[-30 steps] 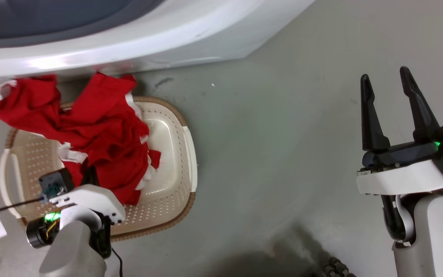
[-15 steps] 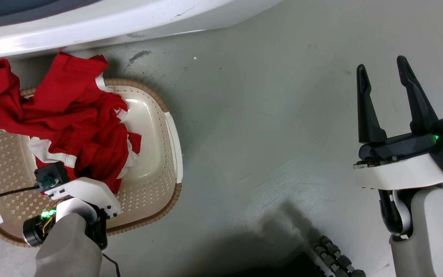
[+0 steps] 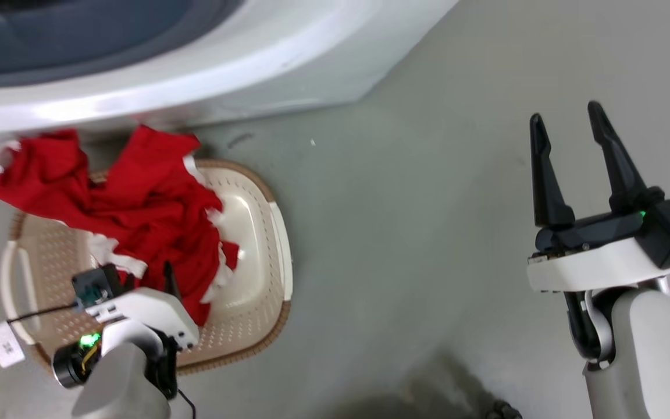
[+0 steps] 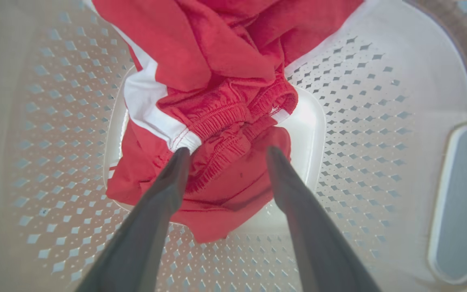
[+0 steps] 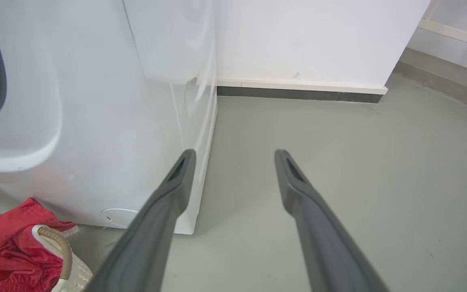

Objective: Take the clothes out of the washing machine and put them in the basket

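**Entry: red clothes in basket, both pairs of fingers spread**

The washing machine [image 3: 207, 81] was the largest item: a smooth, glossy white shell with a rounded front. A dark grey curved band of its porthole ran along the top of the head view. It stood on a matte grey-green floor [image 3: 405, 233] that was lightly scuffed.

The basket [image 3: 256, 279] sat on that floor just in front of the machine's base. It was cream plastic with rounded corners, its walls were pierced with rows of small diamond holes, and it had a ribbed brown rim and a smooth bottom.

The clothes [image 3: 149, 203] lay in the basket as a crumpled heap of soft red fabric with flat white bands. My left wrist view showed a gathered elastic hem with red stitching. The heap covered the basket's middle and the side nearer the machine, and two folds spilled over the rim there.

My left gripper [image 4: 228, 151] pointed down into the basket. Its two tapered dark fingers were spread apart over the lower edge of the heap and clamped nothing. The tip of one finger met the end of a white band.

My right gripper [image 3: 565, 110] hung over bare floor, well apart from the basket. Its fingers were parted and held nothing.
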Available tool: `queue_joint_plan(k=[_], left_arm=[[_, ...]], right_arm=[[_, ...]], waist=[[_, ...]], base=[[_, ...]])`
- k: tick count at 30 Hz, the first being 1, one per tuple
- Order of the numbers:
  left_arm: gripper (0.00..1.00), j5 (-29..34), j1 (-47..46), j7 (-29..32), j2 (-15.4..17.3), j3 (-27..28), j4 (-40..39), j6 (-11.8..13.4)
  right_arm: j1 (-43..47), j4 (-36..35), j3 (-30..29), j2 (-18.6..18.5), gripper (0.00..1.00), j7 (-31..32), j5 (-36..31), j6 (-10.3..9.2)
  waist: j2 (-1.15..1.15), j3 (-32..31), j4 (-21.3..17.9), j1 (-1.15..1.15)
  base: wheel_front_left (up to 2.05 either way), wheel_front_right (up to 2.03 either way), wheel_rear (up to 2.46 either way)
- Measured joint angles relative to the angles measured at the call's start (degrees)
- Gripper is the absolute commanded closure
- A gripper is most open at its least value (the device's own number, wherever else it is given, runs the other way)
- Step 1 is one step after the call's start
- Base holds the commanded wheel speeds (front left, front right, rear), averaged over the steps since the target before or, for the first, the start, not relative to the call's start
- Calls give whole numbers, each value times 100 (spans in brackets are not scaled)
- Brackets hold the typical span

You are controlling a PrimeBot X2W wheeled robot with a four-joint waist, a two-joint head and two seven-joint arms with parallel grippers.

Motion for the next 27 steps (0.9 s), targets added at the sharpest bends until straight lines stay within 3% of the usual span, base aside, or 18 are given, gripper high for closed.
queue_joint_plan(k=[13,27], left_arm=[[0,398,778,0,-260,244,-1171,-130],[0,1073,1418,0,-381,334,-3529,-182]], right_arm=[[611,42,-110,0,0,270,-98,0],[1254,-110,-229,0,0,542,-197,0]], waist=[[0,-1511,348,-1],[0,-2717,633,-1]], base=[[0,0,0],[0,0,0]])
